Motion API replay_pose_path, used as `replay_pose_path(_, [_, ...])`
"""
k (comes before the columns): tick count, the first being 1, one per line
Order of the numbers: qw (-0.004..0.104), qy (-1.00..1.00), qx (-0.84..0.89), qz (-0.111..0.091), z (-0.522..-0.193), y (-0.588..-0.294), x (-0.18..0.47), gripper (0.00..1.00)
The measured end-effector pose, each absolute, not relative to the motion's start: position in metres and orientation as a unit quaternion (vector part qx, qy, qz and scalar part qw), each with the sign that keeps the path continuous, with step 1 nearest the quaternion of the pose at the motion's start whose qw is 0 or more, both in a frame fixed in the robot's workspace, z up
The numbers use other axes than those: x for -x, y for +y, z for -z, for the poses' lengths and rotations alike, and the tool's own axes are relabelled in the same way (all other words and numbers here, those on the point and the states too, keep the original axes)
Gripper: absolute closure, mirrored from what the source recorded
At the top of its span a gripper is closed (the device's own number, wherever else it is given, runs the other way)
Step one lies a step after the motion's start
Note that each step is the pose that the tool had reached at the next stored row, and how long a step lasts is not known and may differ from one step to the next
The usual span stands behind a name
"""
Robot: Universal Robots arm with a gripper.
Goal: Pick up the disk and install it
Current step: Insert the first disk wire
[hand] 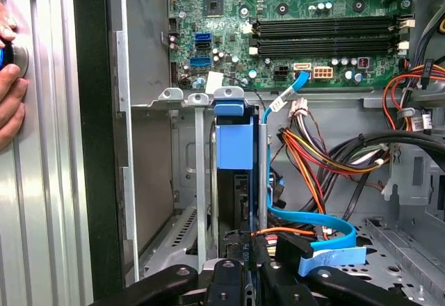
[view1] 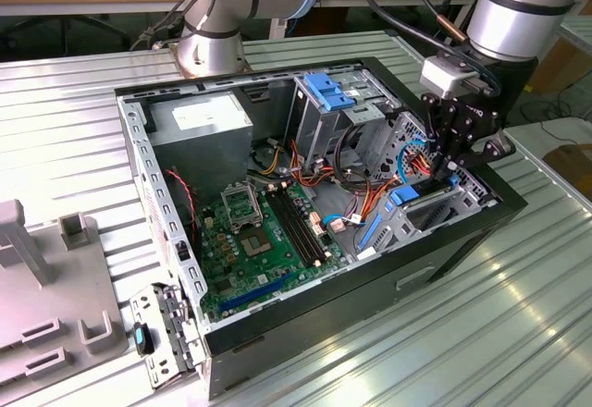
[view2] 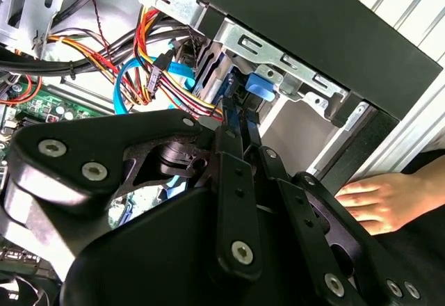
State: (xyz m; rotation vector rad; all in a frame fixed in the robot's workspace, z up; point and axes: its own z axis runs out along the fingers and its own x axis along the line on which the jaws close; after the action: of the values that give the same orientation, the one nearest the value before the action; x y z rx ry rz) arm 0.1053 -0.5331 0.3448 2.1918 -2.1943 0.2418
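Blue-railed disk [hand: 235, 146] sat upright in the case's bay w/ the hand [hand: 243, 268] clenched on its end, mid-install; next move, I'd judge, needed a straight push.

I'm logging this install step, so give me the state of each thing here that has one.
Black computer case: side open, lying flat on the ridged metal table.
Blue-railed dark grey disk: standing on edge in the drive bay, at the claw.
Black claw: closed on the disk's edge.
Blue flat data cable: loose end, unplugged.
Person's hand: resting beside the case.
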Motion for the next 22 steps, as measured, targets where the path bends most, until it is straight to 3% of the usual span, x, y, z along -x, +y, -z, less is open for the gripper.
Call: replay_pose_path(22, [0.015,-0.71,-0.7,-0.079,-0.3441,-0.5313,-0.1055,0.84])
